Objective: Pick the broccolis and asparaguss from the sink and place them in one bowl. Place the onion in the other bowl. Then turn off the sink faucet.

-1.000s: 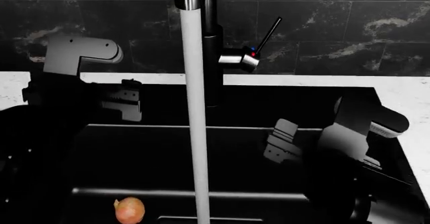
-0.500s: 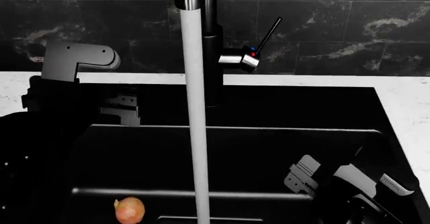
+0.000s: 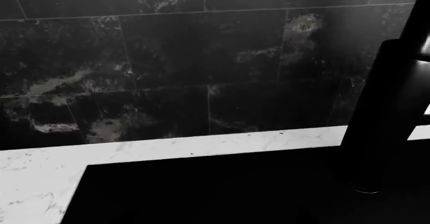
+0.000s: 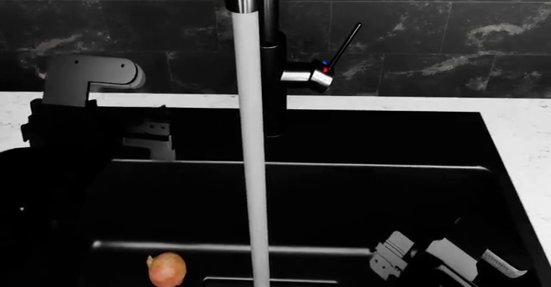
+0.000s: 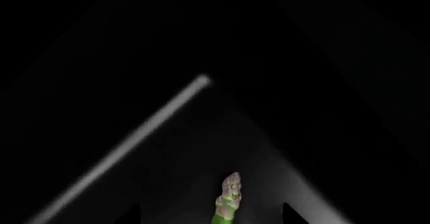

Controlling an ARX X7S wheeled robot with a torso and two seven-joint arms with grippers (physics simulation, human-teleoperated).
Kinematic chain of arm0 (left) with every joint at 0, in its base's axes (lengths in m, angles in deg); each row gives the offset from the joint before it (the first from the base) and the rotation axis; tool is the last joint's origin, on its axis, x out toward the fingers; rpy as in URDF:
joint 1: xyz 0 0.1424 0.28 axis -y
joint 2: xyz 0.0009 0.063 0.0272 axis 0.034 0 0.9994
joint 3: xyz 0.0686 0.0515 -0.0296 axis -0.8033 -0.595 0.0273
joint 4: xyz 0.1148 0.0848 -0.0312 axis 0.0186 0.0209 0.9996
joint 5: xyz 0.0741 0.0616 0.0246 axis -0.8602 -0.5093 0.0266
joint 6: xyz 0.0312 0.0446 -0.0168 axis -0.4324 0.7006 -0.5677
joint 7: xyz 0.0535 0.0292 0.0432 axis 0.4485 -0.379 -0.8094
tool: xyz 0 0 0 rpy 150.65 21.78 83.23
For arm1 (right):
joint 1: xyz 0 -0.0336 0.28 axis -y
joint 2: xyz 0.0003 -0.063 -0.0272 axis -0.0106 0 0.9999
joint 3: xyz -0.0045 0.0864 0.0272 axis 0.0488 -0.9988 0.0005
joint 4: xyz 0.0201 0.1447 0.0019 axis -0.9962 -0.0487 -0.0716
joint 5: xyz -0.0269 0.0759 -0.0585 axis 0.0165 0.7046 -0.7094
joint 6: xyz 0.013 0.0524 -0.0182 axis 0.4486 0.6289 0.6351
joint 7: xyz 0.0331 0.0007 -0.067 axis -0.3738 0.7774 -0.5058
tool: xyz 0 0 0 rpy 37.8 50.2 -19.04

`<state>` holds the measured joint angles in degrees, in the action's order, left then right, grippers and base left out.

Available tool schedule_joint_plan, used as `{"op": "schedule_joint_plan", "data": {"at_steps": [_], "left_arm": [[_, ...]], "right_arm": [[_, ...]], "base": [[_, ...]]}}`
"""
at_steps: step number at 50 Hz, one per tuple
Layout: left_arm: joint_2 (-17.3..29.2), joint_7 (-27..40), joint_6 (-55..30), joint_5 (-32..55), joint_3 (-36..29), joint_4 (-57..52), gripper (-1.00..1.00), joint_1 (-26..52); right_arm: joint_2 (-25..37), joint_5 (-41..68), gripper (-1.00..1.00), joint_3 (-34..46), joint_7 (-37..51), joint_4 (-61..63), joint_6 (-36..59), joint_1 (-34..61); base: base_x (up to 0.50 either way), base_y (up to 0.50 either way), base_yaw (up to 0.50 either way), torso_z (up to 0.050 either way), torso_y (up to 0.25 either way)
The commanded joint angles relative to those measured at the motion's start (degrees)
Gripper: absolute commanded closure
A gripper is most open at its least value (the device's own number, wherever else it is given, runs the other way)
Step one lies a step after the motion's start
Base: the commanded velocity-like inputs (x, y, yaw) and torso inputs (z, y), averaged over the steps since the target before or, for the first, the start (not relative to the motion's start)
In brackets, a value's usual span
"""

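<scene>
**Asparagus tip between the right fingers, water running**

The asparagus [image 5: 228, 196] shows only its pointed tip in the right wrist view, standing between the two dark fingertips, over the black sink [image 4: 301, 190] floor; whether the right gripper [image 4: 398, 256] clamps it, I cannot tell; the onion [image 4: 166, 269] lies on the sink floor near the water stream [image 4: 251, 171] from the sink faucet [image 4: 273, 55]; the left gripper [image 4: 151, 138] hangs by the back wall, grip unclear.

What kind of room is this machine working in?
Most likely a kitchen, at the sink. A tall faucet pours water into a deep black sink, an onion lies inside, and dark marble tiles back a pale countertop.
</scene>
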<state>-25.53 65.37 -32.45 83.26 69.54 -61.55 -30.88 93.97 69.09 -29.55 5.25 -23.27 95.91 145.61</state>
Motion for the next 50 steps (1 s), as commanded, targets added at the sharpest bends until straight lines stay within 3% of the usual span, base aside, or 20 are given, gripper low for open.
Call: {"op": "schedule_joint_plan", "data": {"at_steps": [1,6,22,39,48,49,50], "left_arm": [[2.09,1.74,-3.45,1.98,0.99,-8.1,-1.0,-1.77],[3.23,1.16,-1.16,2.02,0.78,-13.66,-1.0,-3.27],[5.11,3.78,-6.28,4.82,2.48,-22.51,-1.0,-3.58],[5.04,5.66,-8.09,6.33,3.5,-26.24,-1.0,-3.31],[4.67,6.17,-8.94,7.73,4.48,-26.91,-1.0,-3.68],[4.46,6.35,-9.06,7.82,4.5,-26.83,-1.0,-3.72],[4.58,6.24,-9.37,8.0,4.43,-26.86,-1.0,-3.77]], "right_arm": [[2.0,1.92,-1.0,-5.74,-1.15,-6.99,-3.8,-1.52],[2.08,-0.25,-1.0,-8.43,-1.27,-6.99,-4.11,-2.18],[1.28,-5.14,-1.0,-16.06,-3.05,-7.0,-4.06,-3.63],[0.98,-8.29,-1.0,-20.62,-4.18,-7.0,-4.43,-4.34],[0.7,-9.45,-1.0,-20.95,-5.42,-7.01,-4.71,-3.97],[0.71,-9.67,1.0,-20.86,-5.16,-7.0,-4.61,-3.84],[0.7,-10.2,1.0,-20.35,-5.01,-7.0,-4.51,-3.6]], "base": [[0.0,0.0,0.0,0.0,0.0],[0.0,0.0,0.0,0.0,0.0],[0.0,0.0,0.0,0.0,-0.031],[0.0,0.0,0.0,0.0,-0.194],[0.0,0.0,0.0,0.0,-0.024],[0.0,0.0,0.0,0.0,-0.012],[0.0,0.0,0.0,0.0,-0.011]]}}
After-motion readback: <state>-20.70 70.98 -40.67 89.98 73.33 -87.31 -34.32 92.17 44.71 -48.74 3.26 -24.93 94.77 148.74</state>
